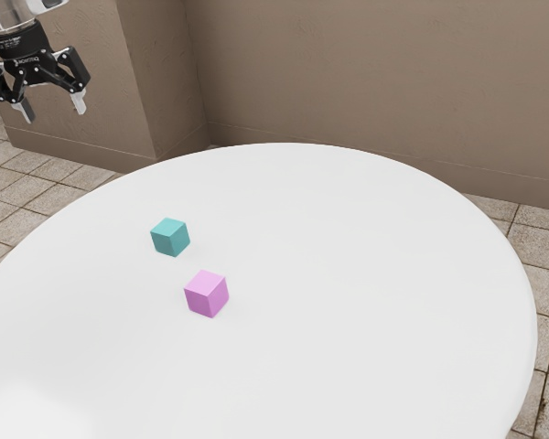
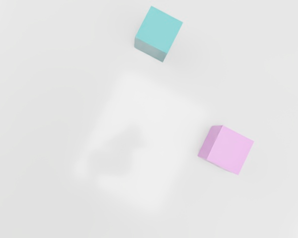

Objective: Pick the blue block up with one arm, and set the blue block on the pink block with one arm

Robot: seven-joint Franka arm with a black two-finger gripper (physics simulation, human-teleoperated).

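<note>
A blue-green block (image 1: 170, 236) rests on the round white table (image 1: 366, 274), left of its middle. Just in front of it and slightly toward the exterior view's right lies the pink block (image 1: 207, 293), a small gap between the two. My gripper (image 1: 48, 109) hangs high in the exterior view's upper left, well above and behind both blocks, open with nothing between its fingers. From the hand's camera I look straight down on the blue block (image 2: 158, 32) and the pink block (image 2: 225, 149), both lying apart on the white tabletop.
Beige walls and a pillar (image 1: 119, 73) stand behind the table. Tiled floor (image 1: 531, 238) surrounds it. A faint shadow of my hand (image 2: 121, 153) falls on the tabletop left of the pink block and below the blue block in the wrist view.
</note>
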